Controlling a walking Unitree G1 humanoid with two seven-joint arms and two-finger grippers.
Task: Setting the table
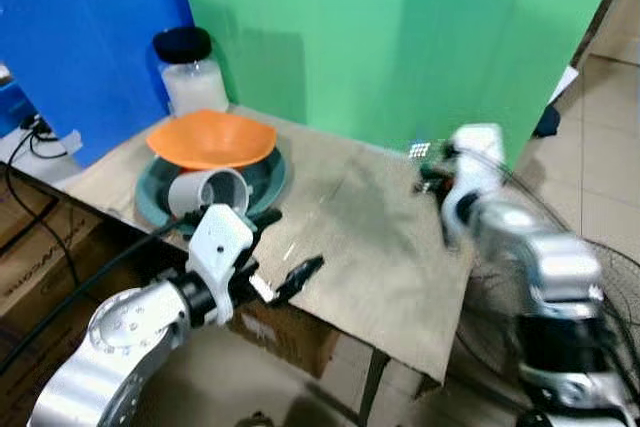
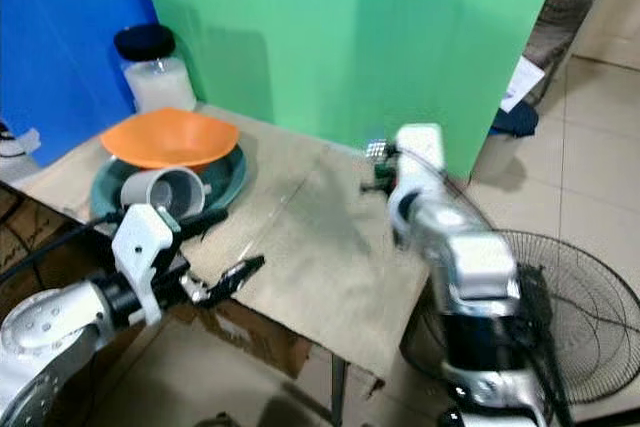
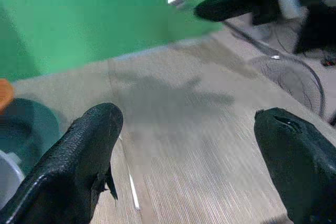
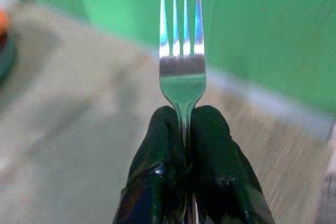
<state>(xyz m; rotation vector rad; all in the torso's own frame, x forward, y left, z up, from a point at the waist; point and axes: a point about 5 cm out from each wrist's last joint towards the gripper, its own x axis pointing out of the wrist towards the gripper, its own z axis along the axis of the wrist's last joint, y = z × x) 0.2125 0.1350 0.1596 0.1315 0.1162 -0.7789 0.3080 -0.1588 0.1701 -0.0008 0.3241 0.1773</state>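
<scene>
Table (image 1: 380,247) is your landmark: a wooden top set against a green backdrop (image 1: 400,37), with a blue panel (image 1: 90,47) off its left end.

Your left gripper (image 1: 290,272) hangs at the table's near edge, fingers spread wide, holding nothing and touching nothing; in the left wrist view both black fingers (image 3: 79,166) frame bare wood.

On the table's left end you have one dark green plate (image 1: 265,187), one orange bowl (image 1: 212,139) resting on it, and one grey cup (image 1: 205,192) lying on its side on the plate's near rim. One white jar (image 1: 192,75) with a black lid stands behind them at the far left corner.

Table's middle and right stretch is open wood as far as the right edge.

Your right gripper (image 4: 184,124) hovers over the table's far right corner, clenched on one fork (image 4: 182,51), tines pointing out past the fingertips. One floor fan (image 2: 590,307) sits beyond the right edge, by your right arm.
</scene>
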